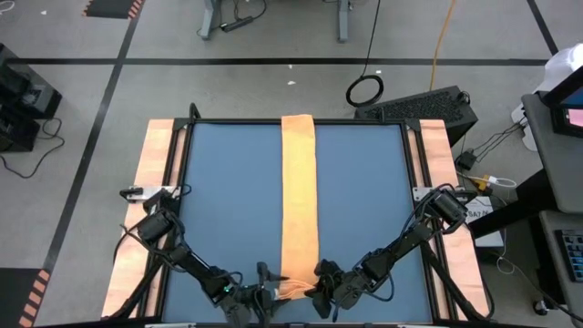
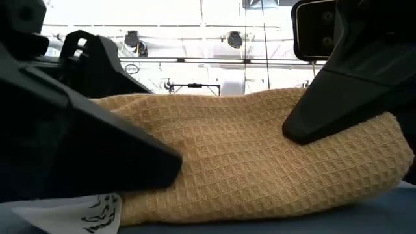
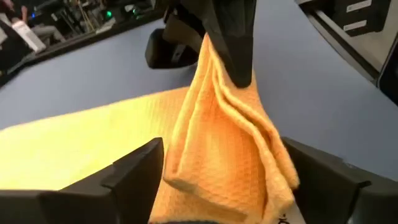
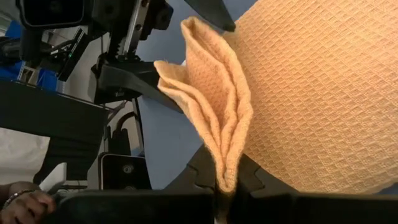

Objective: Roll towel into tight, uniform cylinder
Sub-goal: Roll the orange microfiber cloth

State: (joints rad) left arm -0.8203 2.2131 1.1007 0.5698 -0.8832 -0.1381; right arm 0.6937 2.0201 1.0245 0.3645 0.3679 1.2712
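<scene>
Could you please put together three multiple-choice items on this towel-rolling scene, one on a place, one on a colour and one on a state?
1. Where are both tools working on the towel?
A. at its near end, by the arms' bases
B. at its far end
C. at its middle

2. What colour is the table surface under the towel?
A. white
B. blue
C. green

3. How does the right tool stand?
A. wide open above the cloth
B. shut on a bunched fold of the towel
C. parked off the table

Answers: 1 A, the high view shows the left tool and the right tool at the strip's near end. 2 B, blue shows on both sides of the strip. 3 B, the right wrist view shows the fold pinched between its fingers.
</scene>
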